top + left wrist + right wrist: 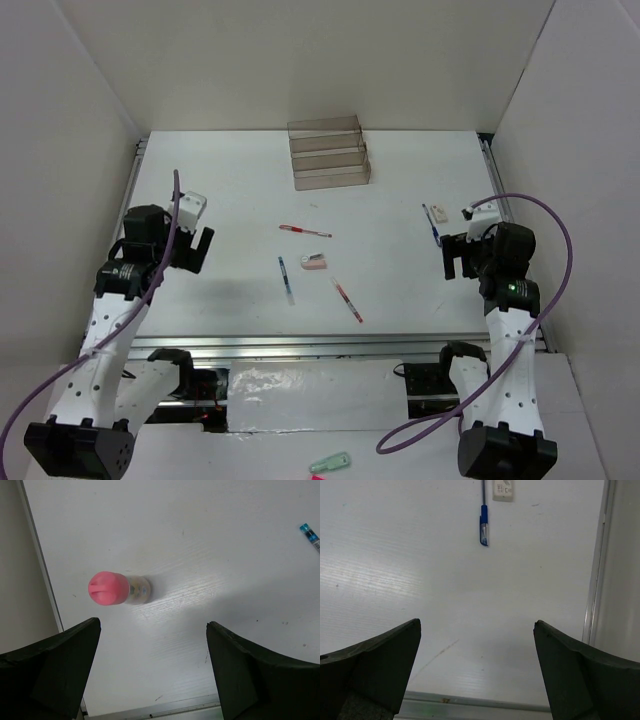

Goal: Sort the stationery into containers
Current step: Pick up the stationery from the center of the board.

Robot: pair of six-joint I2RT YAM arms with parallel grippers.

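The containers, a smoky clear stepped organiser, stand at the table's far middle. Mid-table lie a red pen, a blue pen, a pink-and-white eraser and a second red pen. At the right lie another blue pen and a white eraser. My left gripper hangs open over the left side, a small pink-capped piece just ahead of it. My right gripper is open, short of the blue pen.
A pale green clip lies off the table near the arm bases. A metal rail runs along the near table edge, and white walls close in both sides. A blue pen's tip shows at the left wrist view's right edge.
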